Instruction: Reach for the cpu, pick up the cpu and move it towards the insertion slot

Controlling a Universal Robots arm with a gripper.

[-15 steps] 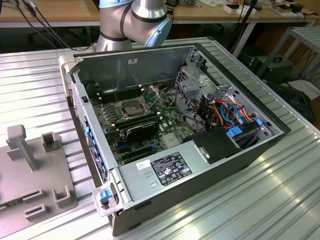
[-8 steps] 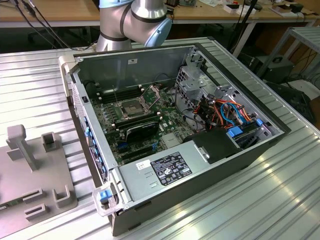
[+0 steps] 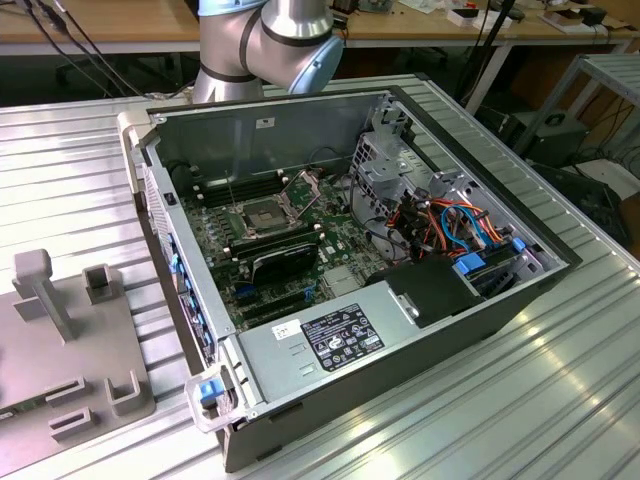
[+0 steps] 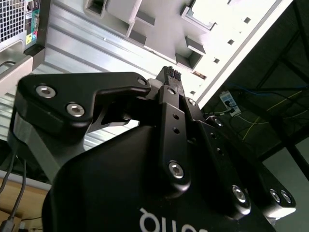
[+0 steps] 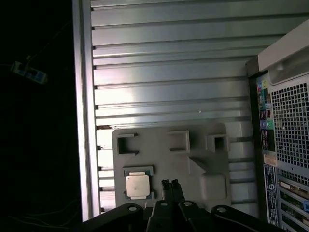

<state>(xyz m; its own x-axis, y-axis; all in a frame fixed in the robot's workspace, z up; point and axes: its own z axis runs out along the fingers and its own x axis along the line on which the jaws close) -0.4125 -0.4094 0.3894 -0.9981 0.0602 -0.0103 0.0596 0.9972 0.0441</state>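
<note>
- The fixture plate is lying at the exterior view's left on the ribbed aluminium table. It is matt grey, with square pockets and upright posts.
- The cpu is sitting flat in a framed pocket of this plate, as the first wrist view shows. It is a thin square with a dull metal lid, and nothing is touching it.
- The gripper is hovering over the plate, clear of its surface, with its tips just beside the cpu pocket rather than over it. In the second wrist view the gripper is showing black, smooth-finished links fastened with bright hex screws.
- The jaws appear to be closed tip to tip with nothing between them, though the tips are poorly lit.
- Step in hand: the reach is under way and the pick-up is not yet begun. By judgement, a grasp is calling for jaws parted wider than the chip, centred over it and square to its edges.
- The computer case is lying open on its side, to the right of the plate. It is grey sheet steel.
- The insertion slot is sitting on the green board inside the case, well apart from the cpu. It is a silver metal frame around a dark centre.
- Orange and blue cables are bunching farther right.
</note>
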